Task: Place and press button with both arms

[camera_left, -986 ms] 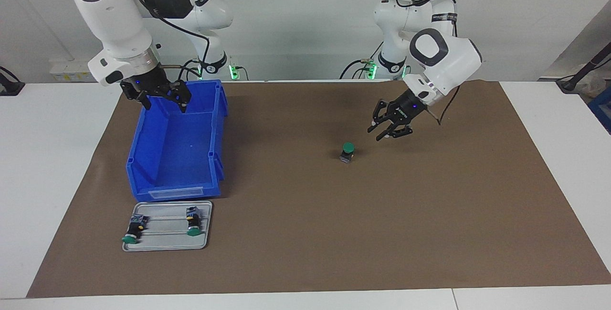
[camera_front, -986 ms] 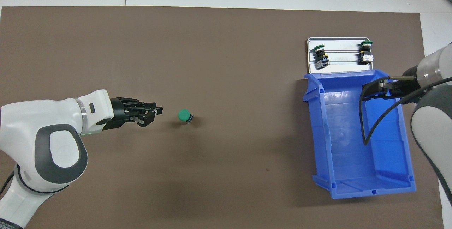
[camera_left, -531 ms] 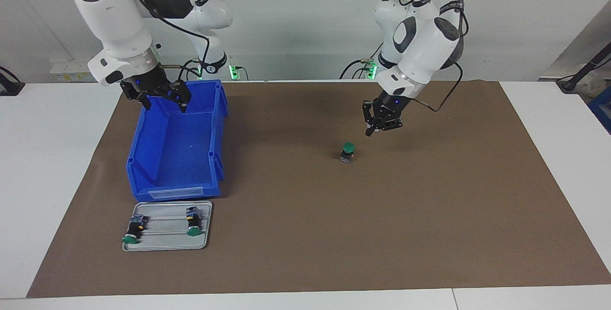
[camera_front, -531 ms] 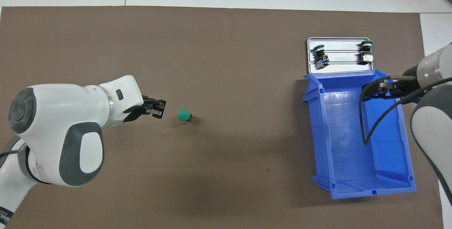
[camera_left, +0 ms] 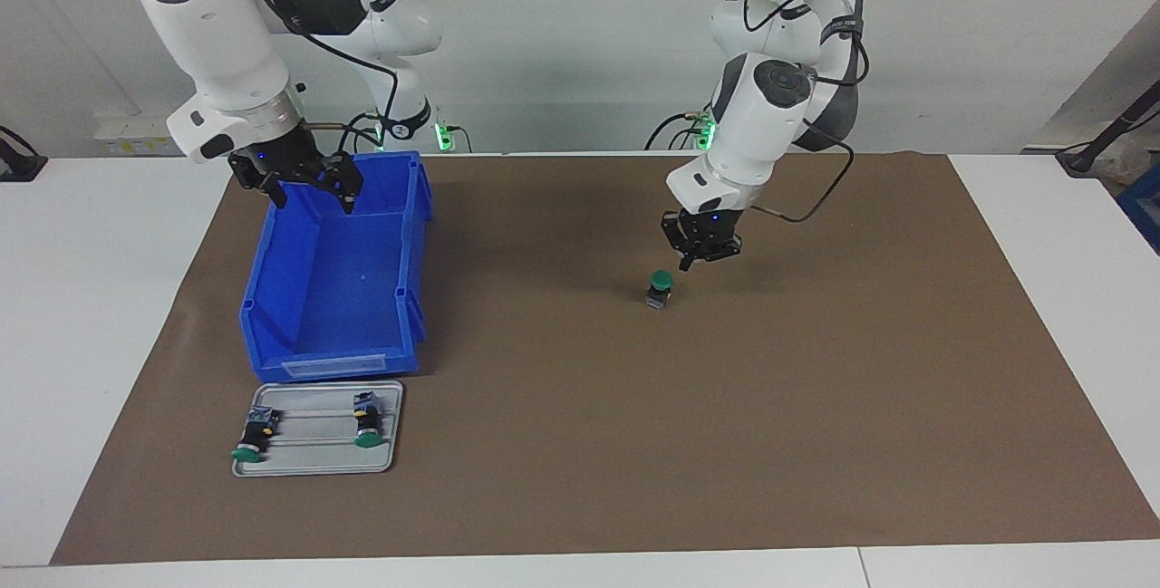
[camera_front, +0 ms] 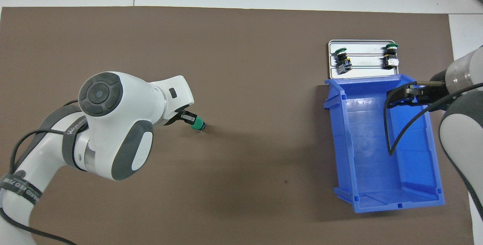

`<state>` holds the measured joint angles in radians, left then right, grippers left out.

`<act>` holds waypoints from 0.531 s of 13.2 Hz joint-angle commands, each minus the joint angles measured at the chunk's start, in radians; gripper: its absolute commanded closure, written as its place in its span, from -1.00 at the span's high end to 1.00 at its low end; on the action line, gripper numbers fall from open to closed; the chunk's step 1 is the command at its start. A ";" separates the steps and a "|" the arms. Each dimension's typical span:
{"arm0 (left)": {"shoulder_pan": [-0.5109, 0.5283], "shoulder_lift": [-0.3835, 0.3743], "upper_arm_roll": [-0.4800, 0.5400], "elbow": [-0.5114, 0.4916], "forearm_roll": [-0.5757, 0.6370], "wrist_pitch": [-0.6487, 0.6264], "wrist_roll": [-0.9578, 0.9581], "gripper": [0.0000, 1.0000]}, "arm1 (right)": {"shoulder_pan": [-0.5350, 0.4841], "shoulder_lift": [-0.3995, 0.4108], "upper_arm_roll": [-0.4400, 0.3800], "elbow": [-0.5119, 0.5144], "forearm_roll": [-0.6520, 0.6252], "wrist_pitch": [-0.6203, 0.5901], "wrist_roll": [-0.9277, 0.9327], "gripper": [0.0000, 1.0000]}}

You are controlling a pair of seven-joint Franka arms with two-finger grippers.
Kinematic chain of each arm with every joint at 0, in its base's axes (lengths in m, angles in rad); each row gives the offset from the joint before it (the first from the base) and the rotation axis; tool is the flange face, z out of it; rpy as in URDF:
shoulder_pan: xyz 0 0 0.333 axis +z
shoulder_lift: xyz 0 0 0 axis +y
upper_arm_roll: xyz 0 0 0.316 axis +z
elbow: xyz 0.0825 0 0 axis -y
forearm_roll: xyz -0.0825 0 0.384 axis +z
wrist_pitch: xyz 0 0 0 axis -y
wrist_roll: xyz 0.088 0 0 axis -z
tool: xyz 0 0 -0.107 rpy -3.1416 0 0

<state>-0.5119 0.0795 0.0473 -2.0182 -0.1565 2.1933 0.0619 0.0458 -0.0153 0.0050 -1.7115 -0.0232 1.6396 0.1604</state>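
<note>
One green-capped button stands upright on the brown mat, around the middle of the table; from above its cap shows. My left gripper is shut and empty, fingertips pointing down, in the air well above the mat and the cap, a little to the left arm's side. In the overhead view the left gripper overlaps the cap's edge; the facing view shows a small gap. My right gripper waits open and empty over the robots' end of the blue bin, also seen as right gripper.
The blue bin is empty, toward the right arm's end. A grey tray lies just farther from the robots than the bin, tray, holding two more buttons on their sides.
My left gripper closed fully, turned its fingers downward and swung in toward the button, ending well above its cap, a little to the side. The button and the right arm have not moved.
</note>
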 commanded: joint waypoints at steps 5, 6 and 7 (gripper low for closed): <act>-0.079 0.111 0.016 0.004 0.052 0.060 -0.043 -1.00 | -0.007 -0.002 0.006 0.000 0.000 -0.003 -0.024 0.99; -0.079 0.126 0.016 0.003 0.057 0.060 -0.043 -1.00 | -0.007 -0.002 0.006 0.000 0.000 -0.003 -0.024 0.99; -0.080 0.129 0.016 0.001 0.057 0.060 -0.045 -1.00 | -0.007 -0.002 0.006 0.000 0.000 -0.004 -0.024 0.99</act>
<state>-0.5661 0.1810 0.0493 -2.0169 -0.1204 2.2386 0.0410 0.0458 -0.0153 0.0050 -1.7115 -0.0232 1.6396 0.1604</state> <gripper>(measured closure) 0.991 0.000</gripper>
